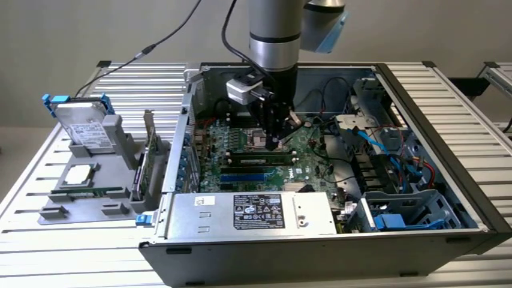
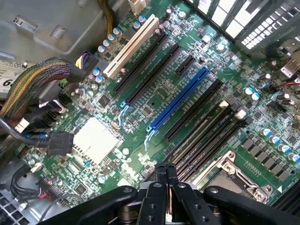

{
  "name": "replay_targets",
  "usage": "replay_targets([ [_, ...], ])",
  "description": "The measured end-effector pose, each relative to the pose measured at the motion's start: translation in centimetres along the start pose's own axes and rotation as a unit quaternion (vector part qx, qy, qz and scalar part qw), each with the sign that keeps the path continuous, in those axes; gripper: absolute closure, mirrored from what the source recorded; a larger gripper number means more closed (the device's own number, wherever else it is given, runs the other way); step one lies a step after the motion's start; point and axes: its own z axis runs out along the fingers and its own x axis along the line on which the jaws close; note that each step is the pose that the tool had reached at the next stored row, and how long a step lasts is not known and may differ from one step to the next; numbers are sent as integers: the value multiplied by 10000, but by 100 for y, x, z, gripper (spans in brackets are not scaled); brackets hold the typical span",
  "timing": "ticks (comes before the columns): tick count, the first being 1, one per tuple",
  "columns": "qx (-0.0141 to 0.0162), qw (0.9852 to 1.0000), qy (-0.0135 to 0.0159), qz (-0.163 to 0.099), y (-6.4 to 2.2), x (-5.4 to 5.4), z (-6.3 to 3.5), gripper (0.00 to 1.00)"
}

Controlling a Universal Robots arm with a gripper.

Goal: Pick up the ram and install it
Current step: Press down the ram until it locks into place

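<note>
Gripper was pinched together, empty, over the motherboard. Ram already sat in its slot just below, so looked like the seating step; pressing squarely seemed needed.

Exterior view high, oblique; wrist view close, both over motherboard.

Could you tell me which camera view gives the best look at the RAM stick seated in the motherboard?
The exterior view: the ram lies full length in its slot, just below the shut gripper. In the wrist view it appears edge-on among the black slots beyond the gripper, hard to pick out.
</note>
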Motion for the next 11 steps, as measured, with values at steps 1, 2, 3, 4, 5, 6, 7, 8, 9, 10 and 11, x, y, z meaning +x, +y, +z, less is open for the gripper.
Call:
replay_targets([
  [1, -1, 10000, -1, 16, 0, -1, 4, 90],
  [2, -8, 10000, -3, 77, 1, -2, 9, 90],
  [3, -14, 9999, -5, 143, 1, -3, 14, 90],
  [4, -23, 9998, -8, 216, 1, -3, 20, 90],
  [5, -31, 9996, -11, 293, 0, -4, 26, 90],
  [6, -40, 9993, -13, 376, 0, -5, 32, 90],
  [7, -49, 9990, -16, 455, 0, -5, 38, 90],
  [8, -58, 9985, -19, 537, 0, -6, 44, 90],
  [9, -67, 9980, -21, 621, 0, -6, 51, 90],
  [10, -76, 9975, -25, 708, -1, -7, 57, 90],
  [11, -85, 9968, -28, 793, -1, -8, 64, 90],
])
